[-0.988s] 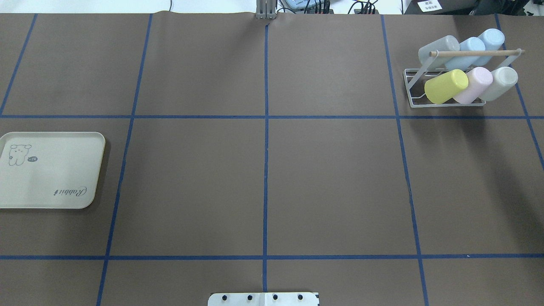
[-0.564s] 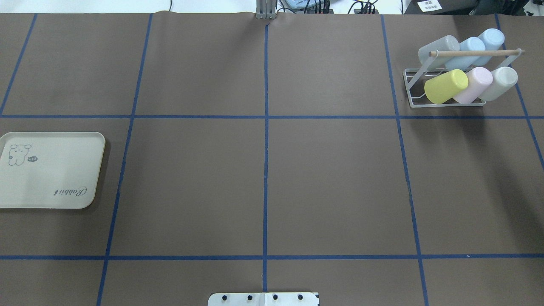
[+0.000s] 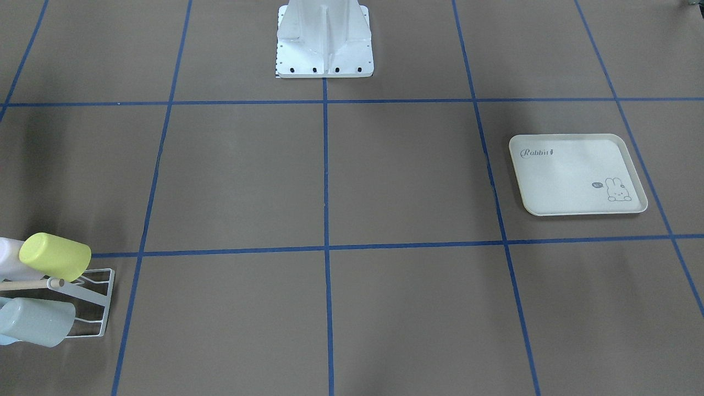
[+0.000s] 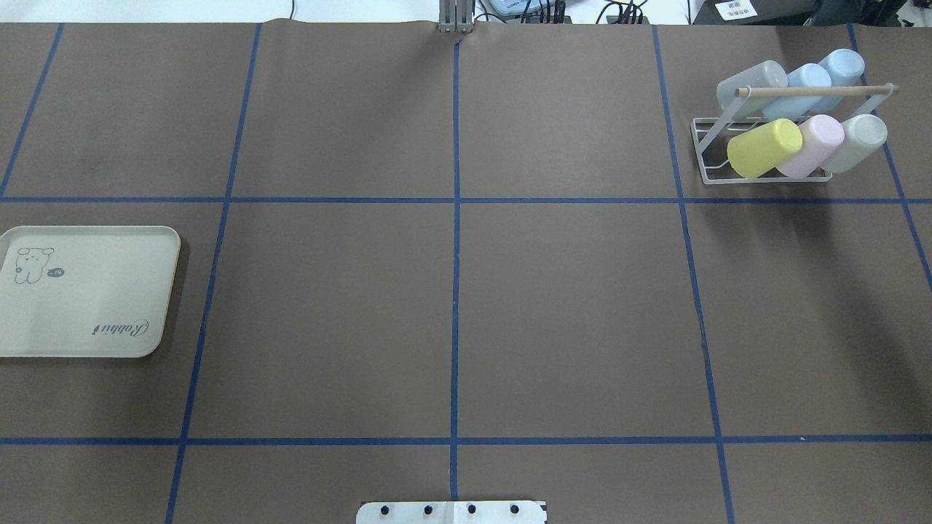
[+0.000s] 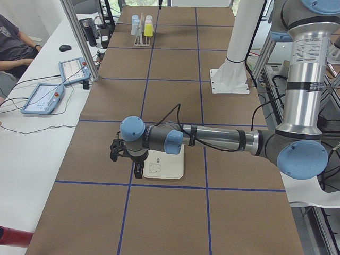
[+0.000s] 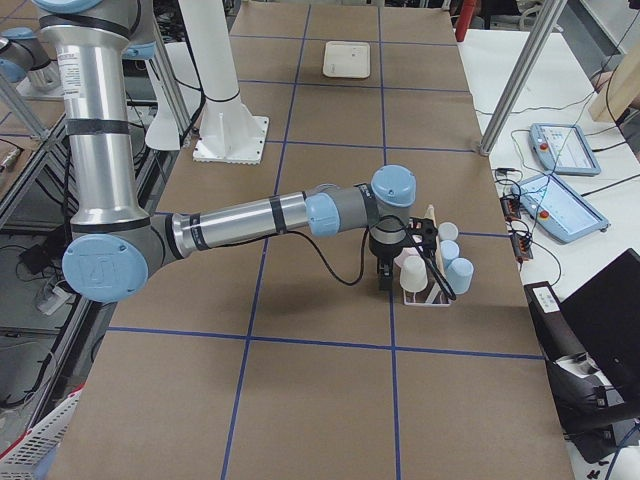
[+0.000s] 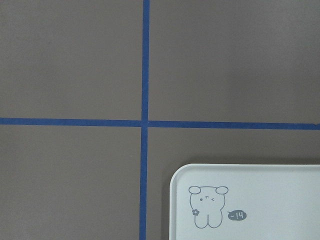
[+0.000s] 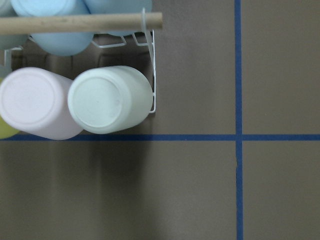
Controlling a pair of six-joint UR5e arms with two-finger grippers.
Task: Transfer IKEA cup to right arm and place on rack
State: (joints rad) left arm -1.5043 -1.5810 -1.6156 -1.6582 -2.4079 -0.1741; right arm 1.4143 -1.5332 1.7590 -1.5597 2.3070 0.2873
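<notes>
Smooth pastel cups (image 4: 763, 148) on white wire rack (image 4: 698, 151) with wooden dowel (image 4: 812, 91); both jaws' spread indiscernible.

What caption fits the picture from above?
Six pastel cups sit on the white rack, far right; the rabbit tray lies at the left edge.

The table (image 4: 568, 306) is matt brown, crossed by a grid of blue tape lines (image 4: 456, 291). At its left edge the cream tray (image 4: 109, 291) carries a grey line-drawn rabbit and grey script. At its far right corner the white wire rack (image 4: 703, 149), with a pale wooden dowel (image 4: 808, 92), carries a yellow cup (image 4: 763, 148), a pink cup (image 4: 812, 145), a pale mint cup (image 4: 859, 142), a grey cup (image 4: 750, 84) and two light-blue cups (image 4: 804, 87).
</notes>
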